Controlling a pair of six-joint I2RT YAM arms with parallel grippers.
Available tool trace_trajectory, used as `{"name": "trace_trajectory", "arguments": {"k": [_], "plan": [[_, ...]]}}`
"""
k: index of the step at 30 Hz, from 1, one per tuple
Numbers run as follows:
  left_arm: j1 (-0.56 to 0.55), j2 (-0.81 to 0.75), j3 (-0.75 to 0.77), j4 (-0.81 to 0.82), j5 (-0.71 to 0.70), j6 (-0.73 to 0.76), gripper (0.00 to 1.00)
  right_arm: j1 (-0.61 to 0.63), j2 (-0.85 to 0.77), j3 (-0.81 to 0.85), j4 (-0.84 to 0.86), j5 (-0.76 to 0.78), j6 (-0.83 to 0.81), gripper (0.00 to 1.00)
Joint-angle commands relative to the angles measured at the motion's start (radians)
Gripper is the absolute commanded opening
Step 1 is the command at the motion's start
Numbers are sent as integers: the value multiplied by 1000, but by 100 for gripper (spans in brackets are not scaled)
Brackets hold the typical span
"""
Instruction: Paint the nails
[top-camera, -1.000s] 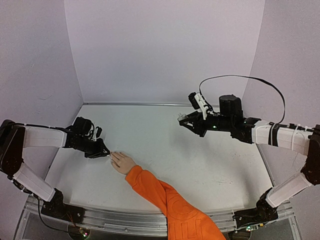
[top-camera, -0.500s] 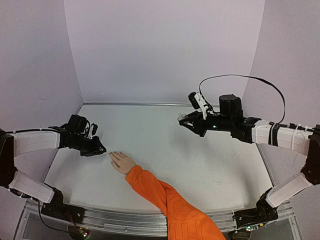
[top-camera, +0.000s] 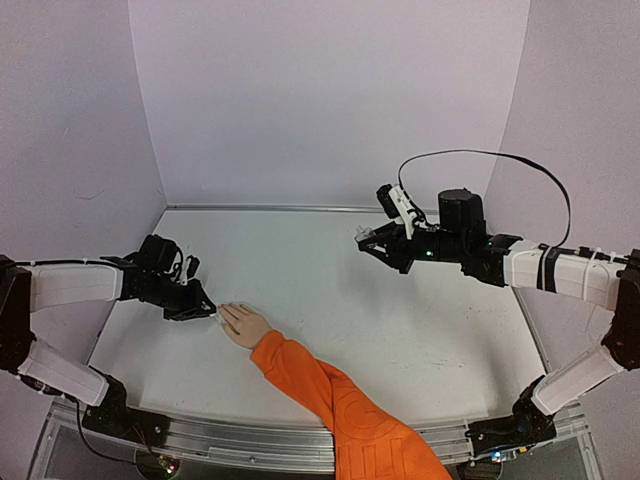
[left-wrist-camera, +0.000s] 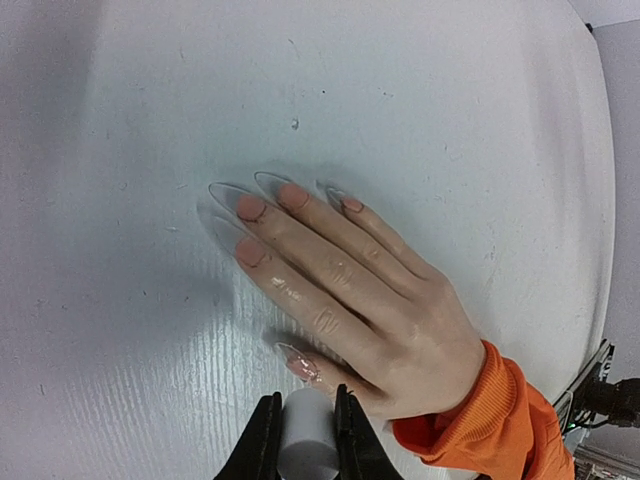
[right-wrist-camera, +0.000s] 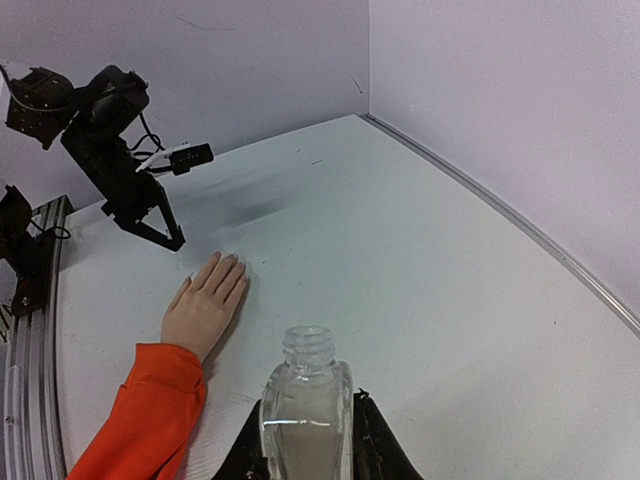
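Surface (top-camera: 400, 300): unchanged. The orange sleeve (top-camera: 330, 400) runs in from the near edge and the hand (top-camera: 245, 325) lies flat, palm down, in the same place as a second ago.

Right arm: no motion across the last second. The right tool (top-camera: 372, 244) is parked high, well beyond the hand on its far right, and is clamped on the open glass bottle (right-wrist-camera: 305, 395). The bottle is upright, cap off, with pale liquid inside.

Left arm is the only mover. The left tool (top-camera: 203, 309) was at the fingertips a second ago, pulled back clear of the hand half a second ago, and is now back in at the fingertip end. It is closed tight on a small white cylinder (left-wrist-camera: 305, 435), probably the brush handle. No bristles show in any view.

The nails (left-wrist-camera: 250, 208): four sit on the spread fingers, pinkish with long clear tips, plus the thumb nail (left-wrist-camera: 303, 366) just beside the cylinder.

My read: out-and-back looks like stroke-by-stroke work, so it's mid-painting, not finished. I can't tell brush contact or which nails are coated. The thumb nail is the likely current target.
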Motion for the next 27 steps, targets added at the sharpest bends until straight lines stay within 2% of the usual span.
{"name": "trace_trajectory", "arguments": {"k": [1, 27], "plan": [[-3, 28, -7, 88, 47, -26, 0, -7, -24, 34, 43, -24, 10, 0], [-3, 96, 4, 120, 34, -7, 0, -7, -16, 33, 43, -19, 11, 0]]}}
